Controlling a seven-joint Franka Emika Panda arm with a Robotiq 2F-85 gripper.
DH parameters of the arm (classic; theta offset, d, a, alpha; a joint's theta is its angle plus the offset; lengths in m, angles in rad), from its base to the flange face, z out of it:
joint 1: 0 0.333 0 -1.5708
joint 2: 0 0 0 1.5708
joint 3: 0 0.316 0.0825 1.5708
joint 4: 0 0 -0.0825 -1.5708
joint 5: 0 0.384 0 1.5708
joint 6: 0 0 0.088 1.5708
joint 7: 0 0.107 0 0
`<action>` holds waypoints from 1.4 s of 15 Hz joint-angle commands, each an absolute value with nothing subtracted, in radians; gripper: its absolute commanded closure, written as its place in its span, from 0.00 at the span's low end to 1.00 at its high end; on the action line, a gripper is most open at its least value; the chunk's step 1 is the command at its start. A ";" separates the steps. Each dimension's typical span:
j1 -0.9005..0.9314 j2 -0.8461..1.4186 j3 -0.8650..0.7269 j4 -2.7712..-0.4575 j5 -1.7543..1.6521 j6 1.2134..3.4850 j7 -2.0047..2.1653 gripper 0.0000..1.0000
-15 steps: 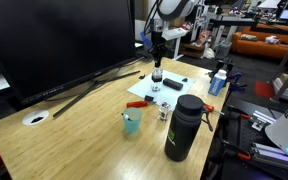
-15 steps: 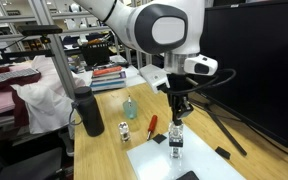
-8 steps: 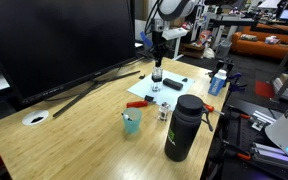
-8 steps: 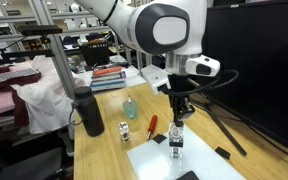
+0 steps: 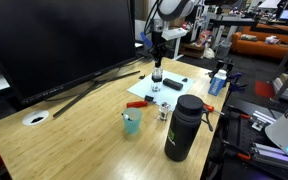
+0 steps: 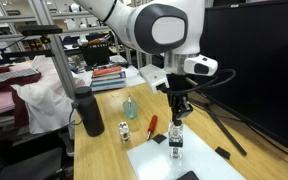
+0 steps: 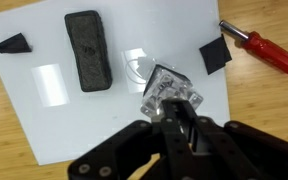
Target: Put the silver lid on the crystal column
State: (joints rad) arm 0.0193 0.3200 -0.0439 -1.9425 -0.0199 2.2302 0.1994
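Observation:
The crystal column (image 7: 167,90), a small faceted clear cylinder, stands upright on a white sheet (image 7: 44,125). It shows in both exterior views (image 5: 157,82) (image 6: 176,143). My gripper (image 7: 180,128) hangs straight above it (image 5: 157,62) (image 6: 177,115), with the fingertips right at the column's top. The fingers are pressed close together, with a thin silvery piece between them that looks like the silver lid. Most of the lid is hidden by the fingers.
On the sheet lie a black block (image 7: 88,50), two small black pieces (image 7: 13,43) (image 7: 216,55) and beside it a red screwdriver (image 7: 262,48). A tall black bottle (image 5: 182,127), a teal cup (image 5: 132,122) and a small jar (image 5: 165,112) stand nearby. A large monitor (image 5: 54,40) stands behind.

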 commanded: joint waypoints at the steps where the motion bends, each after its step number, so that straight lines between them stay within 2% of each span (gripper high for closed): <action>1: 0.017 0.311 -0.043 -1.959 -0.013 2.210 0.210 0.97; 21: 0.005 0.217 -0.050 -2.006 0.022 2.228 0.236 0.97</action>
State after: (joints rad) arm 0.0136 0.2521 -0.0511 -1.9718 0.0085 2.2293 0.2233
